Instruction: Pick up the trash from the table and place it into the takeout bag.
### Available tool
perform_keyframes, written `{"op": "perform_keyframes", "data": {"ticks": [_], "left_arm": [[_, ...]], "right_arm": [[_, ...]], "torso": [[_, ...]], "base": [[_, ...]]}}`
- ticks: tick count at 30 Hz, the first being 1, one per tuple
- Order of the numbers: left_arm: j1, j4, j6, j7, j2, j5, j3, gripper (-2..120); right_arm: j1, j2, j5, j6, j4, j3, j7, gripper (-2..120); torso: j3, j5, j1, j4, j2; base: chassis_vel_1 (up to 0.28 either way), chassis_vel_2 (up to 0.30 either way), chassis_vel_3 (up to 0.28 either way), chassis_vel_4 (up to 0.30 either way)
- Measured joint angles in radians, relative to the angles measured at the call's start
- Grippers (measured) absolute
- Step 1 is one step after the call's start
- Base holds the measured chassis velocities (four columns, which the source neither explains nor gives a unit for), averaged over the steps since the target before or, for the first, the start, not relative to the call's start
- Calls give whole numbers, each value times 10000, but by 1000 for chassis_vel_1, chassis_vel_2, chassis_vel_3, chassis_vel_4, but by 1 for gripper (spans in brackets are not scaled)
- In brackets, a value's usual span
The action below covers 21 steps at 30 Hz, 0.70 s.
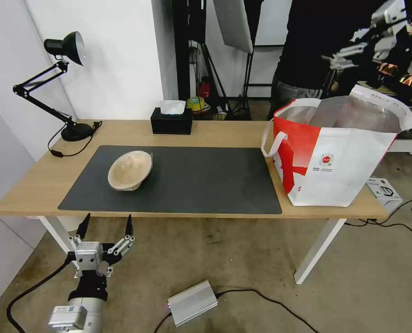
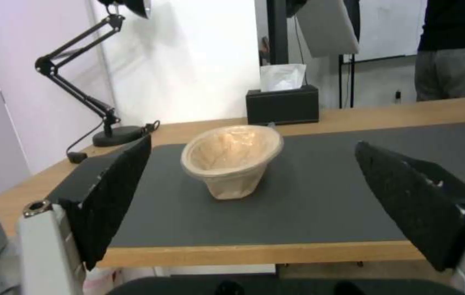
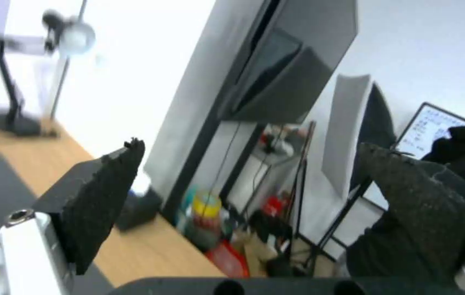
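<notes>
Your left gripper (image 1: 107, 221) is hanging released, fingers spread wide, above and just in front of the table (image 1: 224, 132) edge, facing the beige pulp bowl (image 1: 130, 169). That bowl is sitting upright on the dark grey mat (image 1: 201, 180), apart from the fingers. Your right gripper (image 3: 248, 180) is also standing released, raised near the takeout bag (image 1: 340, 162), which is sitting open at the table's right end. You are judging the last pickup as pending: the next move calls for reaching over the edge and closing on the bowl's rim.
</notes>
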State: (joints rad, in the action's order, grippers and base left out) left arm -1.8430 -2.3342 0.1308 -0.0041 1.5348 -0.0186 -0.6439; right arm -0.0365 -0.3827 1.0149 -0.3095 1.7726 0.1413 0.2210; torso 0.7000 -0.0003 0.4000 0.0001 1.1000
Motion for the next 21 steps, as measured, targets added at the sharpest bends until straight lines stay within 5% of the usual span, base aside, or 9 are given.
{"op": "perform_keyframes", "data": {"ticks": [7, 11, 21], "left_arm": [[-5, 86, 0, -5, 8, 16, -41, 100], [24, 164, 15, -6, 22, 18, -36, 100], [59, 311, 95, -6, 44, 18, -61, 100]], "right_arm": [[1100, 378, 1062, -132, 1586, -699, -3493, 100], [1475, 609, 1203, 124, 1776, -710, -4650, 100], [2510, 862, 1117, 766, 1971, -1027, -5934, 100]], "torso": [[0, 1, 0, -2, 0], [0, 2, 0, -2, 0], [0, 3, 0, -3, 0]], "base": [[0, 0, 0, 0], [0, 0, 0, 0], [0, 0, 0, 0]]}}
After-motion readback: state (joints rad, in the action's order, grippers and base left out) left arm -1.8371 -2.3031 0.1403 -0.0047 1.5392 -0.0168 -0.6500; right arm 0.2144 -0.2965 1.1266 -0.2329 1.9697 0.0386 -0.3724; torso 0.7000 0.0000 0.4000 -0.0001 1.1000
